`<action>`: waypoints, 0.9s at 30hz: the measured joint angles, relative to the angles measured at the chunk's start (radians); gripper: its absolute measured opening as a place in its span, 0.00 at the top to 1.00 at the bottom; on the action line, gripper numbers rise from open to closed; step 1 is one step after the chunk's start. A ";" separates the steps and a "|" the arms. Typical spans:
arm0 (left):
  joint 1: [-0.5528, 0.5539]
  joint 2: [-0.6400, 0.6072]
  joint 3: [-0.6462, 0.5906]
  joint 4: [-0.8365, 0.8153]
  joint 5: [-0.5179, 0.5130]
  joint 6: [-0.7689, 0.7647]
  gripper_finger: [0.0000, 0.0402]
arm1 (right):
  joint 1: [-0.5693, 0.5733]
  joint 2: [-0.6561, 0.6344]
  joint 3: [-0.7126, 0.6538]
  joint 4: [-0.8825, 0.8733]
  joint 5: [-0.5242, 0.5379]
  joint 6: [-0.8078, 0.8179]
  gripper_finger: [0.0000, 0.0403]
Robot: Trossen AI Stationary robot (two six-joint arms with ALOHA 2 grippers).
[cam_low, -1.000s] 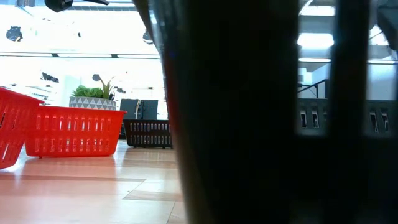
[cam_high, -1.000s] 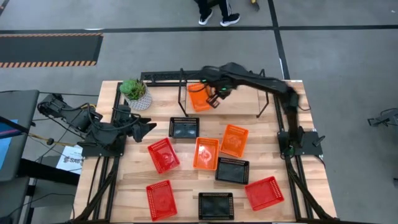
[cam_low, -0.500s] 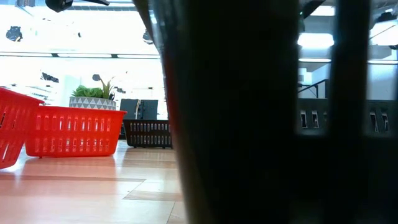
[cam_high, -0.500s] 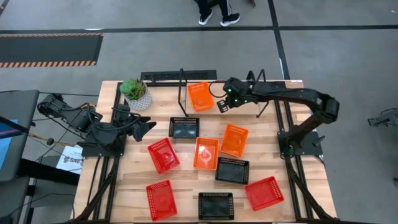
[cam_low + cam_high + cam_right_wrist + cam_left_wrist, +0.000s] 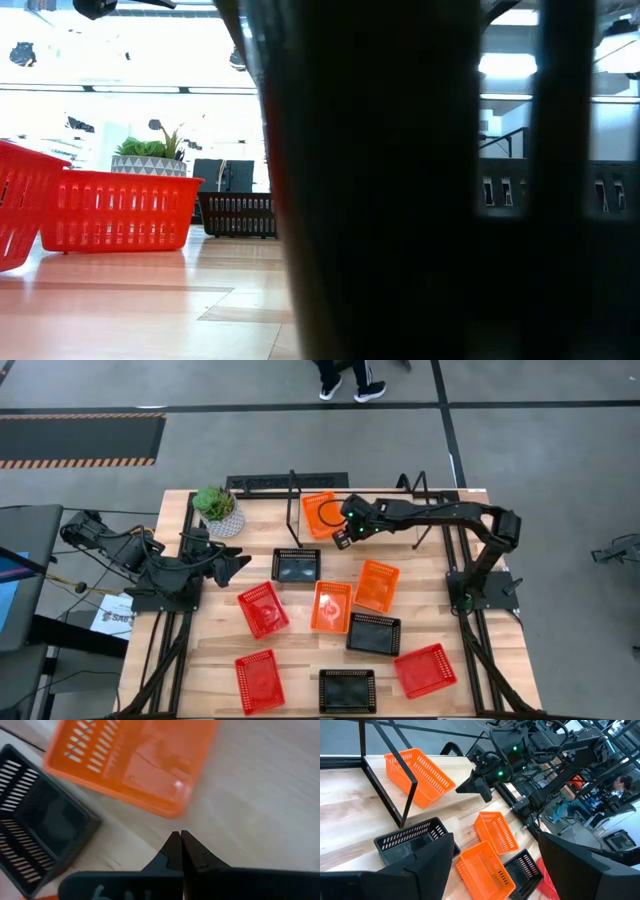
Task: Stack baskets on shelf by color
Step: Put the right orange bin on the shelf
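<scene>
since half a second ago the right gripper (image 5: 343, 538) has slid left to just beside the orange basket (image 5: 321, 514) on the shelf (image 5: 395, 510), fingers (image 5: 176, 851) clenched on nothing, while the left gripper (image 5: 238, 564), fingers released, waits at the surface's (image 5: 200, 660) left.

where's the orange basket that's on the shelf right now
In the high view it sits at the shelf's left end, at the table's far edge: the orange basket, just left of the right gripper, with a black basket nearer.

Three orange baskets (image 5: 322, 514), three red baskets (image 5: 262, 608), three black baskets (image 5: 296, 565); one shelf (image 5: 400, 510); one plant pot (image 5: 219, 510).
</scene>
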 joint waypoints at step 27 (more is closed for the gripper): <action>0.000 0.000 0.000 -0.001 0.001 -0.006 0.31 | -0.008 0.003 0.078 -0.115 0.076 -0.055 0.99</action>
